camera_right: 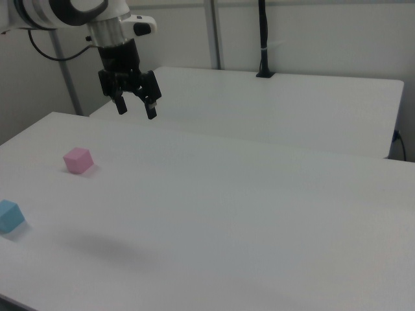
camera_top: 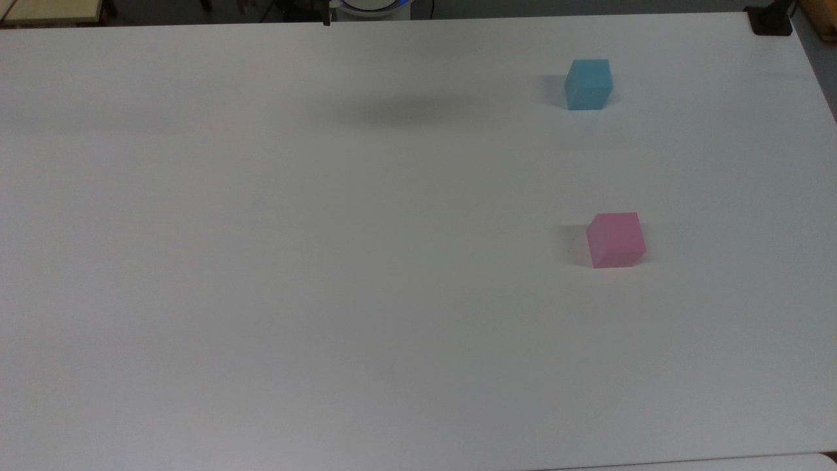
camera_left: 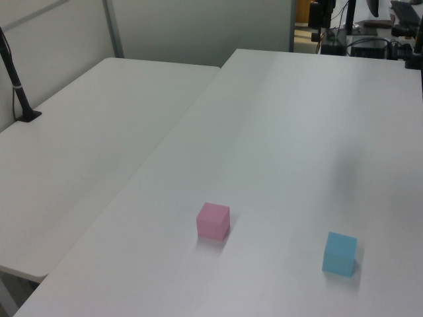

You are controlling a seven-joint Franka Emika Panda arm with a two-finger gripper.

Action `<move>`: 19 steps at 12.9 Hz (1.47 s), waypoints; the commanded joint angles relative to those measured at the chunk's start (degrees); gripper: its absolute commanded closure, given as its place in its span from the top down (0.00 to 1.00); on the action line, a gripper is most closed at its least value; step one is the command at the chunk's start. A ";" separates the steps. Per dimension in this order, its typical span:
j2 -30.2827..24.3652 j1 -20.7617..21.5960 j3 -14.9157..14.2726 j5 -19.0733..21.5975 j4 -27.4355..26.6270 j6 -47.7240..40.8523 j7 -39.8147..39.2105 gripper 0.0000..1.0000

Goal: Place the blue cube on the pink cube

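End effector (camera_right: 135, 107): black two-finger, fingers spread, empty, high above white tabletop (camera_top: 261, 261); small matte sky-blue foam cube (camera_top: 588, 84) at 12 o'clock of small matte pastel-pink foam cube (camera_top: 615, 239), well apart; risk: off-centre squeeze tilts soft foam, toppling stack.

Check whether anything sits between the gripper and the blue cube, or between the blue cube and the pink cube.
Nothing visible does. The open gripper hangs above the white table, holding nothing. The blue cube and the pink cube sit apart on the table, with bare surface between them, and nothing lies on top of either.
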 commanded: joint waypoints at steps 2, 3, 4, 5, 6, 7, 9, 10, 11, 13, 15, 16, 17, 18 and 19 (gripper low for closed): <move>-0.32 -0.13 -0.01 -0.30 -0.16 -0.58 -1.03 1.00; -0.23 -0.13 -0.01 -0.30 -0.25 -0.50 -1.03 1.00; -0.23 -0.13 -0.01 -0.30 -0.16 -0.49 -1.03 1.00; -0.32 -0.13 -0.01 -0.30 -0.16 -0.49 -1.03 1.00; -0.23 -0.13 -0.01 -0.30 -0.16 -0.49 -1.03 1.00; -0.32 -0.13 -0.01 -0.30 -0.16 -0.49 -1.03 1.00; -0.32 -0.13 -0.01 -0.21 -0.16 -0.41 -1.03 1.00; -0.32 -0.13 -0.01 -0.21 -0.25 -0.41 -1.03 1.00; -0.32 -0.22 -0.01 -0.21 -0.25 -0.49 -1.03 1.00; -0.32 0.22 0.07 -0.21 -0.25 -0.49 -0.86 1.00; -0.23 0.92 0.78 -0.30 -0.34 -0.49 -0.42 1.00; -0.23 2.40 0.78 -0.38 -0.25 -0.49 -0.33 1.00; -0.32 4.07 0.78 -0.39 -0.25 -0.49 -0.33 1.00; -0.41 6.00 0.78 -0.39 -0.25 -0.49 -0.15 1.00; -0.41 8.55 0.78 -0.39 -0.25 -0.49 1.33 1.00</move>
